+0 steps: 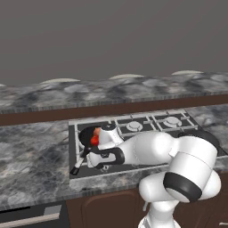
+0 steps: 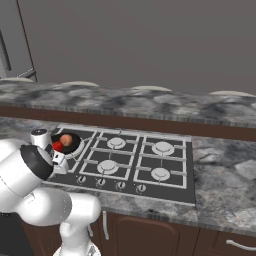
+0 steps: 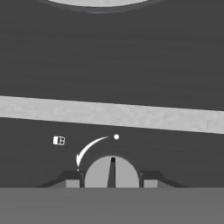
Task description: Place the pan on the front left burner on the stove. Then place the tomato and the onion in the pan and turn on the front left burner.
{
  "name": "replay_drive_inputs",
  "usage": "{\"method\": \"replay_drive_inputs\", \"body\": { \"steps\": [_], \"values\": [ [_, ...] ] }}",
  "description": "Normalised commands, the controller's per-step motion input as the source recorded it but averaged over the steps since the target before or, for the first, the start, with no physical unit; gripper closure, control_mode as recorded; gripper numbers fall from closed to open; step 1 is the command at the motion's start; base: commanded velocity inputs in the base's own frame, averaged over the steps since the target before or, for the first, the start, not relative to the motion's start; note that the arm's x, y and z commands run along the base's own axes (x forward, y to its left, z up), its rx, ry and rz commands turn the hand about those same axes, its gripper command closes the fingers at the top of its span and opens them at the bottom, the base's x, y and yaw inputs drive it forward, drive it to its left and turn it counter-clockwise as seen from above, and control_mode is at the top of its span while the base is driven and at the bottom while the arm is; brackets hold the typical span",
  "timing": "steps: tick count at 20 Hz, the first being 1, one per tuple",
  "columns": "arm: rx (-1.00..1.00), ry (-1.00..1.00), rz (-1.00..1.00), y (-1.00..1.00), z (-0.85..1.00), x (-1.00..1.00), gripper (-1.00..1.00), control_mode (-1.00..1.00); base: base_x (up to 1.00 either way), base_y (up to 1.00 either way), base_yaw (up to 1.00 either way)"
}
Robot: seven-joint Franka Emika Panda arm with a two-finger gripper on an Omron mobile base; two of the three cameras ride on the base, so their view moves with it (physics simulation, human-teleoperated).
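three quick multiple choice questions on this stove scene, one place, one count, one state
1. Where is the pan?
A. left end of the stove
B. right-hand counter
C. back right burner

2. How many balls lie in it?
A. none
B. two
C. four

3. How do the fingers stand?
A. around the pan's handle
B. spread above the pan
C. either side of a knob

Answers: 1 A, the pan sits over the leftmost grate; 2 B, the tomato and the onion; 3 C, the hand view shows the knob between them.
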Motion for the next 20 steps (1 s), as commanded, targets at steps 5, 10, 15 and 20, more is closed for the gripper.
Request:
{"method": "replay_drive_inputs", "body": {
  "steps": [5, 10, 15, 20],
  "values": [
    [0.0, 0.0, 0.1, 0.0, 0.0, 0.0, 1.0, -1.0, 0.0, 0.0, 0.0],
    [0.0, 0.0, 0.27, 0.0, 0.0, 0.04, 1.0, -1.0, 0.0, 0.0, 0.0],
    [0.0, 0.0, 0.33, 0.0, 0.0, 0.15, 1.0, -1.0, 0.0, 0.0, 0.0],
    [0.0, 0.0, 0.37, 0.0, 0.0, 0.15, 1.0, -1.0, 0.0, 0.0, 0.0]
  ]
}}
